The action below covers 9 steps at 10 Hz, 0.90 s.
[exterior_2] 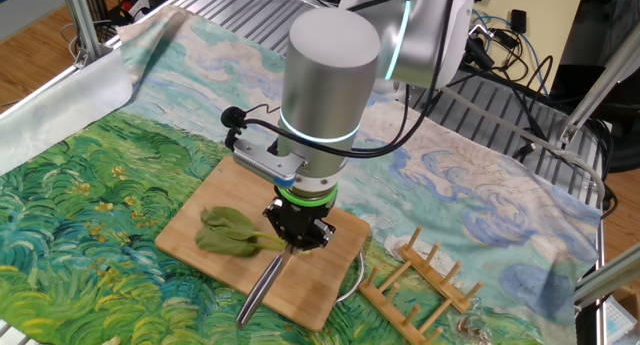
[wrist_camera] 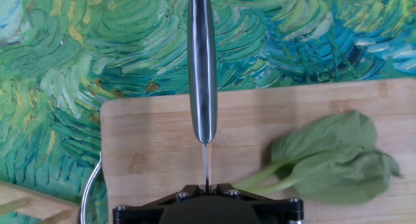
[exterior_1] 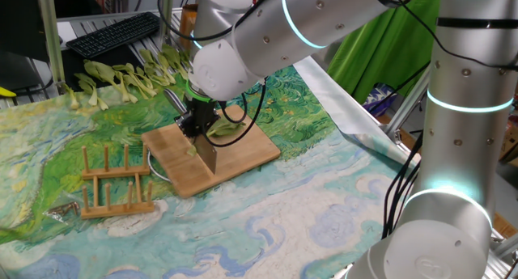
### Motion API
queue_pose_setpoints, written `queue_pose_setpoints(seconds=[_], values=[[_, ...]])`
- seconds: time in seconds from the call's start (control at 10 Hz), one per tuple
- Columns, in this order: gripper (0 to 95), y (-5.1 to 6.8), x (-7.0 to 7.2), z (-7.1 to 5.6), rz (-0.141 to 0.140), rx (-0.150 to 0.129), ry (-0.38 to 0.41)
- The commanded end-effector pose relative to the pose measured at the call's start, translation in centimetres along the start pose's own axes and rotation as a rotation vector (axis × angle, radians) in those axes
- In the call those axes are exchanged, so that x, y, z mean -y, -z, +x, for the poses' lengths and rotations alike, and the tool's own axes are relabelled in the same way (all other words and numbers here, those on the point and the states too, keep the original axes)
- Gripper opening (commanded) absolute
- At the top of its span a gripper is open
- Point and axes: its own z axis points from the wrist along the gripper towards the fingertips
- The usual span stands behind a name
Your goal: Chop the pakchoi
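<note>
The pakchoi lies cut on a bamboo cutting board, with dark leaves and a pale stalk. My gripper hangs just above the board, shut on a knife. The knife stands blade edge down beside the stalk end. In the hand view its steel handle points away from me, past the board's far edge. The stalk end reaches almost to the blade; I cannot tell whether they touch.
Several uncut whole greens lie in a row at the back left, near a black keyboard. A wooden peg rack stands close to the board. The painted cloth covers the table.
</note>
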Motion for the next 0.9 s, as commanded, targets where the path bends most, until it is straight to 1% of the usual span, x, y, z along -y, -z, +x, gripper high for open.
queue_pose_setpoints(seconds=[0.1, 0.2, 0.3, 0.4, 0.5, 0.6, 0.7, 0.8, 0.9], values=[[0.0, -0.2, -0.2, -0.1, -0.013, 0.002, -0.006], [0.0, -0.3, -0.2, -0.1, -0.012, 0.005, -0.011], [0.0, -0.1, -0.2, -0.1, -0.015, -0.006, -0.010], [0.0, -0.2, -0.2, -0.1, -0.012, -0.005, -0.008], [0.0, -0.1, -0.2, -0.4, -0.012, -0.002, -0.007], [0.0, 0.0, -0.4, -1.0, -0.013, -0.003, -0.009], [0.0, 0.0, -0.5, -1.3, -0.005, -0.005, -0.009], [0.0, -0.1, -0.5, -1.3, -0.010, -0.002, -0.014], [0.0, -0.1, -0.6, -1.0, -0.011, -0.004, -0.011]])
